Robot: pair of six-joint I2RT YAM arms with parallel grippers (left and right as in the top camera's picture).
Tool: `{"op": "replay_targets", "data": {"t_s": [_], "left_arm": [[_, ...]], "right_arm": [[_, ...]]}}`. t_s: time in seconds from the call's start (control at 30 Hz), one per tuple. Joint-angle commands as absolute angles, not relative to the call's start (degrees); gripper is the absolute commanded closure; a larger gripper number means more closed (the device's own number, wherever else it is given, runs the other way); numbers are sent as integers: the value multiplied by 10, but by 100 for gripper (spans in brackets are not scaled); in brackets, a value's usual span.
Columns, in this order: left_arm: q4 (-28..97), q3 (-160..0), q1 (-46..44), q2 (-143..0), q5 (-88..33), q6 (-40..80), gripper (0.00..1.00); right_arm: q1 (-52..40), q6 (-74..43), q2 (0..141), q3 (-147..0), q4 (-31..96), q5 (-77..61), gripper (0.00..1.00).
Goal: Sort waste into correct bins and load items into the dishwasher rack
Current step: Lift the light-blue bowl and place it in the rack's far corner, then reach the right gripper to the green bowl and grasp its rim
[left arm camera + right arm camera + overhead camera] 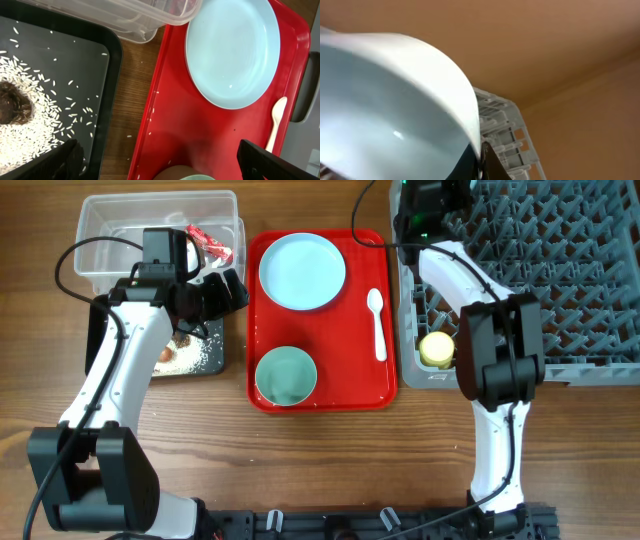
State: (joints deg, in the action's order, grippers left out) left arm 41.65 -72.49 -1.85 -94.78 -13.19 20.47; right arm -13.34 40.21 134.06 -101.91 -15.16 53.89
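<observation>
Gripping pale blue bowl [380, 110] | R gripper [481, 164] on rim | glossy, tilted

Probably a robotics lab: two arms [112, 380] mounted at a wooden table [330, 470] beside a dishwasher rack [580, 240].

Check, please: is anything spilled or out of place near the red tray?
Yes. A few rice grains lie on the bare table between the black bin and the red tray, and some on the tray itself.
</observation>
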Motion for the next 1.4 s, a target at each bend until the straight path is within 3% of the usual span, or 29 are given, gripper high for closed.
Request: {"op": "replay_targets", "data": {"t_s": [0.0, 0.17, 0.2, 0.33, 0.37, 0.57, 0.7, 0.77, 0.9, 1.0, 1.23, 1.37], "left_arm": [[416, -724, -16, -937, -134, 204, 0], [416, -724, -16, -937, -134, 204, 0], [416, -724, -16, -937, -134, 204, 0], [416, -724, -16, -937, -134, 204, 0], [416, -724, -16, -937, -134, 204, 0], [416, -724, -16, -937, -134, 204, 0], [416, -724, -16, -937, -134, 204, 0], [416, -724, -16, -937, -134, 204, 0], [416, -724, -16, -937, -134, 204, 0], [416, -724, -16, -937, -134, 204, 0], [416, -724, -16, -937, -134, 204, 0], [416, -724, -16, -937, -134, 204, 0]], "right_arm": [[-150, 404, 1354, -1023, -104, 540, 95], [-175, 404, 1354, -1023, -39, 542, 82], [-179, 404, 1354, -1023, -33, 542, 73], [-200, 403, 1354, -1023, -29, 542, 3], [-205, 403, 1354, -1023, -29, 542, 0], [-238, 403, 1348, -1023, -34, 540, 0], [-241, 328, 1304, -1023, -4, 484, 0], [-241, 243, 1260, -1023, 88, 367, 0], [-240, -31, 1155, -1023, 389, -39, 0], [-242, -128, 1153, -1016, 470, -198, 4], [-305, -283, 1155, -834, 467, -297, 15], [-355, -316, 1155, -801, 459, -253, 21]]}}
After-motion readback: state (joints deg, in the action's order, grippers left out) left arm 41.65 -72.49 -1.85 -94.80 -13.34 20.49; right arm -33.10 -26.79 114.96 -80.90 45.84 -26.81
